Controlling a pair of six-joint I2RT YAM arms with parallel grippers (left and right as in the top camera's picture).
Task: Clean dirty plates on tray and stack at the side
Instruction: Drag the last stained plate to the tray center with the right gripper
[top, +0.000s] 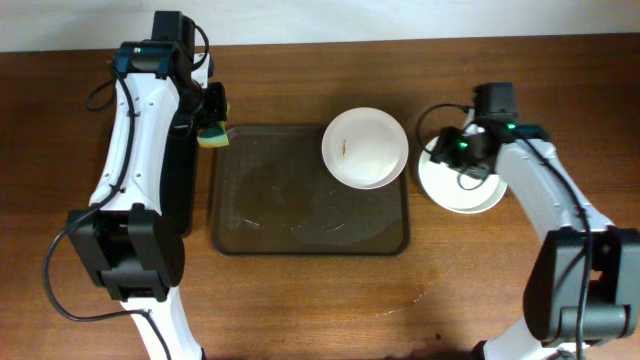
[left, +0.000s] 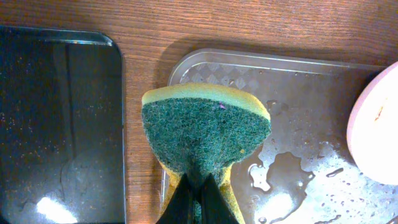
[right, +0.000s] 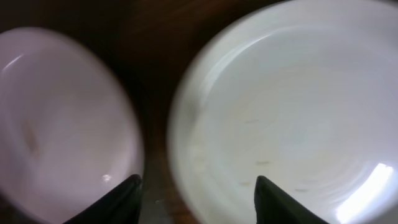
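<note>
A white plate (top: 365, 147) with a small brown-orange smear lies on the dark brown tray (top: 290, 230) at its far right corner. White plates (top: 470, 195) lie on the table right of the tray; how many I cannot tell. My right gripper (top: 440, 150) is open and empty over their left edge. In the right wrist view the gripper (right: 196, 193) spans the gap between the tray plate (right: 56, 124) and the side plate (right: 292, 112). My left gripper (top: 212, 118) is shut on a yellow-green sponge (left: 205, 130) over the tray's far left corner (left: 199, 65).
A narrow glossy black tray (left: 59, 124) lies left of the brown tray, partly under my left arm. Water pools wet the brown tray's surface (left: 280, 180). The pink-lit rim of the tray plate (left: 376, 130) shows at the right in the left wrist view.
</note>
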